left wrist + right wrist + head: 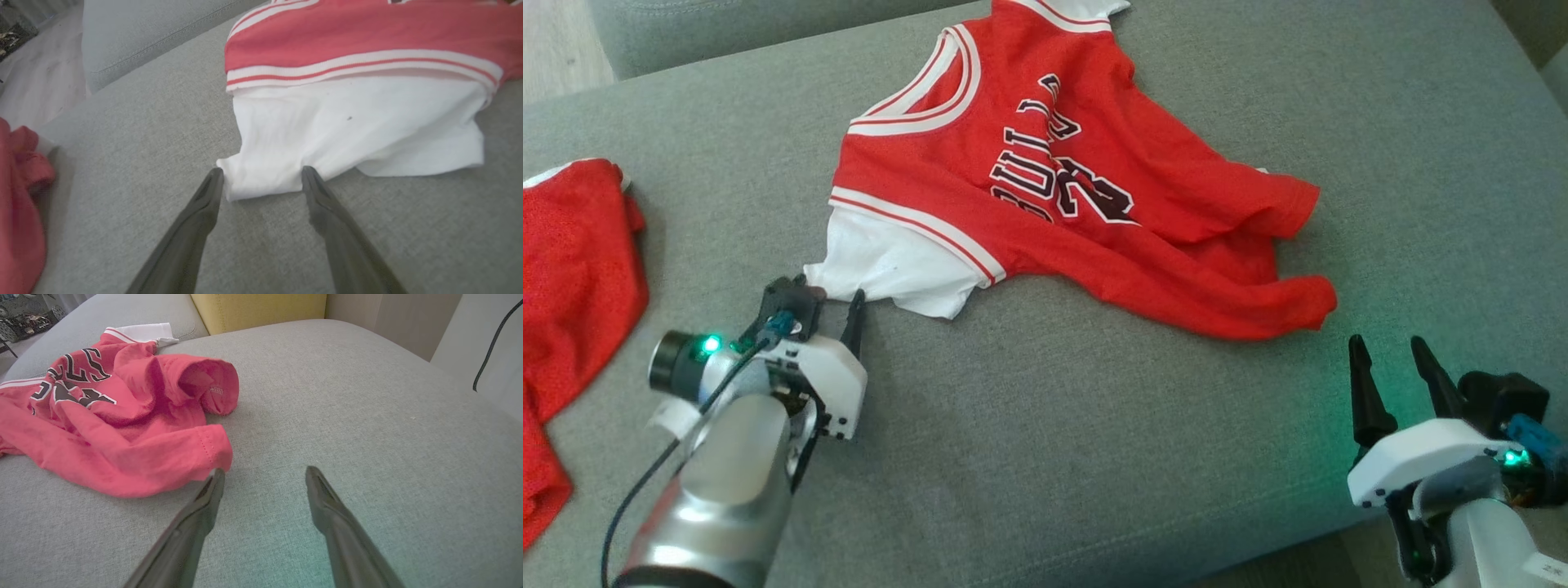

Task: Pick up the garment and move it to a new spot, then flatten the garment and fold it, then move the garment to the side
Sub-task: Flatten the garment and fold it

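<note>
Me: Closest to me is my left pincer (832, 299), low on the left. Its two fingers are spread wide apart.

Friend: Is it holding anything?

Me: No, it grips nothing. One corner of the white sleeve (347, 126) sits between the fingers. The tips are right at the cloth, one on each side.

Friend: Where is the shirt?

Me: It is a red jersey (1094, 204) with white stripes and dark letters. It lies on the grey couch cushion (1054, 457), in the middle and toward the far side. It is not flat. The bottom part is bunched and rolled over, and the letters are creased.

Friend: And your other arm?

Me: My right pincer (1387, 343) is low on the right, over the cushion. It is wide open too, with nothing in it. From its own camera, one fingertip is just beside the rolled red hem.

Friend: Anything else?

Me: Yes, a red cloth (572, 245) lies at the left edge, well apart from the jersey. I can also see a yellow cushion (257, 308) at the far end.
</note>
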You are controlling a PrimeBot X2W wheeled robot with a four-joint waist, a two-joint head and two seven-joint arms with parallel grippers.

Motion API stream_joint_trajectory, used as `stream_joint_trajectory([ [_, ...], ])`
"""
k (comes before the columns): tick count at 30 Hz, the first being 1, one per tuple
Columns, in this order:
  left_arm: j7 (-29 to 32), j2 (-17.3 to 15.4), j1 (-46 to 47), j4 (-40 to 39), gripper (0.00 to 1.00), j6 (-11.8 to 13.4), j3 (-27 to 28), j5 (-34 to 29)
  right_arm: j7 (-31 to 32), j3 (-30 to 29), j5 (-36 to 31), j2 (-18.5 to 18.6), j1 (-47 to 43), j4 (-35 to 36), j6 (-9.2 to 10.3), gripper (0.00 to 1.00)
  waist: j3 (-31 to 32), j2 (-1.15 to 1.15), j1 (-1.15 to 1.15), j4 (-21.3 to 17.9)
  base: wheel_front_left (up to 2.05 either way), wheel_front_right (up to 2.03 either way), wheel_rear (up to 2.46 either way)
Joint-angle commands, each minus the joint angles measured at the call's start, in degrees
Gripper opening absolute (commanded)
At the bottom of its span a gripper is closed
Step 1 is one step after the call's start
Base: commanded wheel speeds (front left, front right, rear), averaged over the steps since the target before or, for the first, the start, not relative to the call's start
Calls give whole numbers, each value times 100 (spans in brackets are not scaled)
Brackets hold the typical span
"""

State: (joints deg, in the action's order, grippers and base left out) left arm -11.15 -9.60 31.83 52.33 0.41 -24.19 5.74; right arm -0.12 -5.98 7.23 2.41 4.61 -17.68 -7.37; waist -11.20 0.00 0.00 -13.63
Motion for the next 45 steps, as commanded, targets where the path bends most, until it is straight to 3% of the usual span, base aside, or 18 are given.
stream_joint_trajectory([
  [1,-17,-252,353,-68,100,-16,74,-102,-83,110,53,47,257,136,-12,100,-6,0,0,1,0,0,0],
  [5,-41,-377,548,127,100,-92,-123,-280,-113,135,65,47,306,61,-12,100,-42,0,0,-8,0,0,0],
  [11,-56,-426,741,430,100,-404,-414,-395,-167,161,49,47,377,-80,-12,100,-88,0,0,-27,0,0,0],
  [13,-41,-409,768,524,20,-470,-455,-371,-178,166,48,47,398,-119,-12,100,-85,0,0,-33,0,0,0],
  [14,-45,-392,779,557,0,-493,-459,-343,-187,168,50,47,411,-139,-12,100,-80,0,0,-34,0,0,0],
  [22,-233,-214,755,466,0,-613,-178,175,-258,234,71,47,452,-289,-12,100,63,0,0,69,0,0,0],
  [30,-377,-19,513,-676,0,-702,564,1133,-282,217,83,47,435,-474,-12,100,254,0,0,376,0,0,0],
  [38,-364,-98,2,-1776,0,-594,789,1339,-171,417,231,47,363,-701,-12,100,340,0,0,566,0,0,0],
  [45,-140,-182,-304,-2292,0,-419,782,1367,57,951,719,47,230,-950,-12,100,359,0,0,565,0,0,0],
])
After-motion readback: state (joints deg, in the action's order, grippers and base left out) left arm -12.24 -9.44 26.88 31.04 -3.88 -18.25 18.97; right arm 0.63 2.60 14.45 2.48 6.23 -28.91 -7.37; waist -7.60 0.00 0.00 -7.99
